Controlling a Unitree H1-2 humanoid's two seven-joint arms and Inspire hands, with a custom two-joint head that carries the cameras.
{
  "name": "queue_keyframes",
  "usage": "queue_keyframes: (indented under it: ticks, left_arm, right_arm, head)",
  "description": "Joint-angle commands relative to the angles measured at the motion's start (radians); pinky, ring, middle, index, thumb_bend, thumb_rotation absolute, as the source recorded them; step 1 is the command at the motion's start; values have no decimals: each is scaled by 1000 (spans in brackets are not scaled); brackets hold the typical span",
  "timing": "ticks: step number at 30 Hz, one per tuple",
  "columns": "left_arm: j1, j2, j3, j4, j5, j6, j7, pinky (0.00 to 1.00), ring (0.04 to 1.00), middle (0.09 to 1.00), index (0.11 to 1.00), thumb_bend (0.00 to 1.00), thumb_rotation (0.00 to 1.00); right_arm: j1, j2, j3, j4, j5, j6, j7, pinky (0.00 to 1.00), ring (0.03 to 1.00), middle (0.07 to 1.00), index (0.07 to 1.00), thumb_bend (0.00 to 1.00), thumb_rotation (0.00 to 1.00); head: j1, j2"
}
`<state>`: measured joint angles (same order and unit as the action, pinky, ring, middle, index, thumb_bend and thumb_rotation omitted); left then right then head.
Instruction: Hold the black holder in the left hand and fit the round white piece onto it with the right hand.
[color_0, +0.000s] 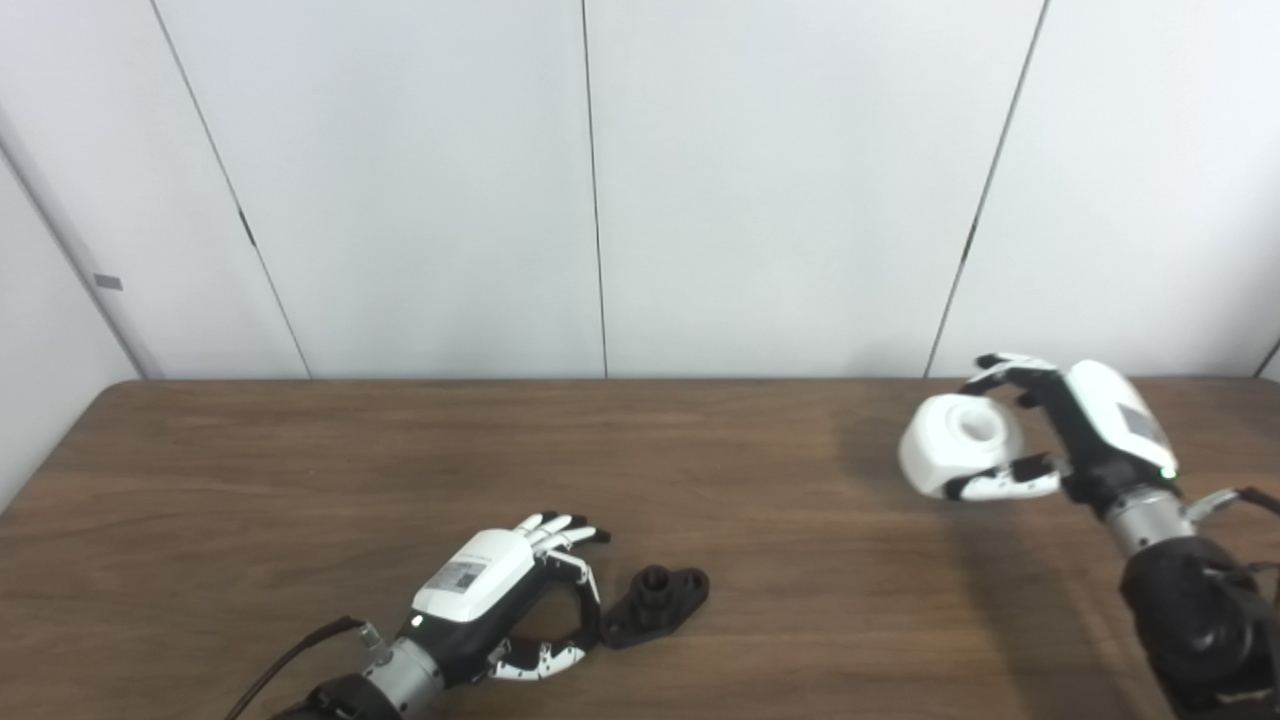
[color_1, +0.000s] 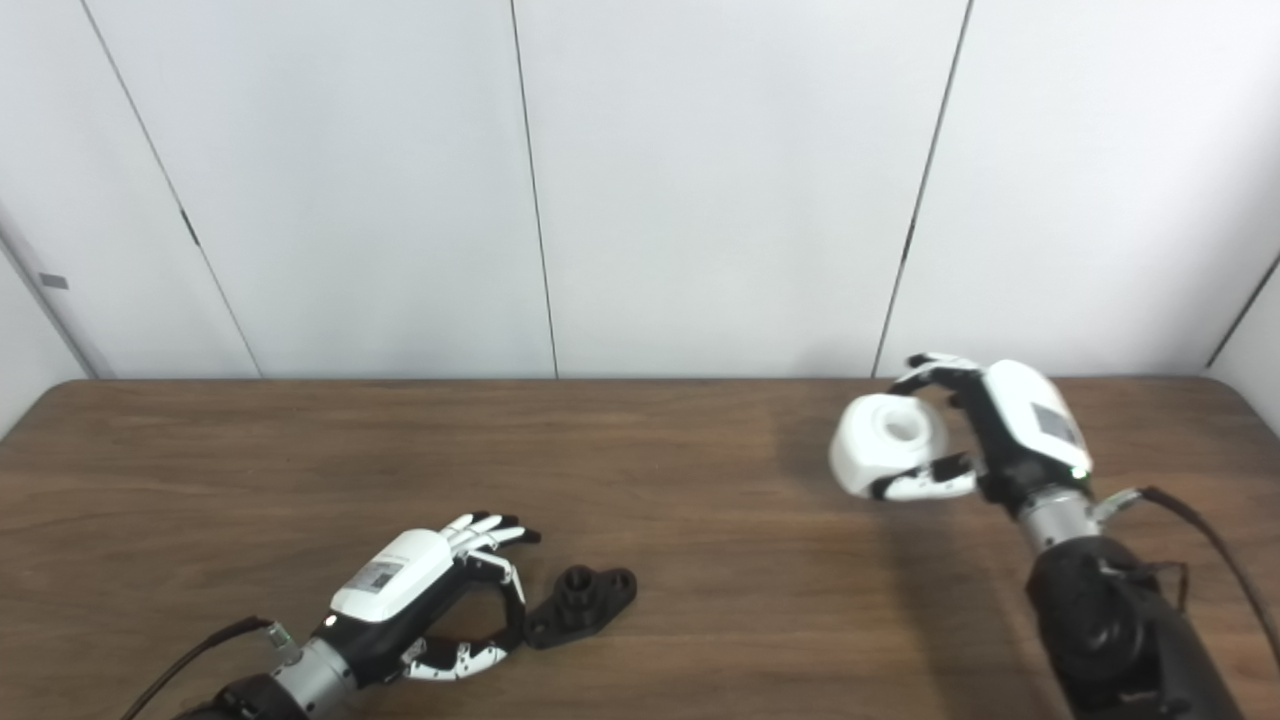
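Note:
The black holder (color_0: 655, 602) lies flat on the brown table (color_0: 300, 470), near the front edge, with a short round socket standing up from its base. My left hand (color_0: 510, 595) rests just left of it, fingers apart; its fingertips and thumb reach the holder's near end without closing on it. Over at the right, my right hand (color_0: 1060, 430) is lifted above the table and shut on the round white piece (color_0: 960, 445), whose round hollow faces up and toward me. The piece hangs well apart from the holder.
White wall panels stand behind the table's back edge (color_0: 600, 380). A dark cable (color_0: 290, 660) trails from my left wrist toward the front edge. The wood surface lies bare between the two hands.

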<state>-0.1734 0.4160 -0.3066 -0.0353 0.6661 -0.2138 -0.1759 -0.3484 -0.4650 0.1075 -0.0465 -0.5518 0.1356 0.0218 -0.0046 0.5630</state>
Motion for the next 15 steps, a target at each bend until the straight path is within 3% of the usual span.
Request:
queue_keyframes:
  ticks: [1, 4, 15]
  left_arm:
    - [-5, 6, 1, -13, 3, 5, -14, 1000, 966, 908, 483, 514, 49]
    - [-7, 5, 0, -12, 4, 5, -15, 1000, 968, 910, 483, 514, 50]
    - [-8, 3, -1, -20, 7, 16, -25, 1000, 968, 910, 484, 514, 50]
  right_arm:
    - [-22, -3, 4, -58, 1, -51, 1, 686, 848, 828, 482, 500, 135]
    - [-12, 19, 23, -96, 5, -81, 17, 677, 843, 826, 482, 501, 134]
    - [-9, 98, 108, -222, -34, -84, 119, 653, 849, 827, 482, 502, 137]
  head:
    - [0, 1]
    - [3, 3]
    - [9, 5]
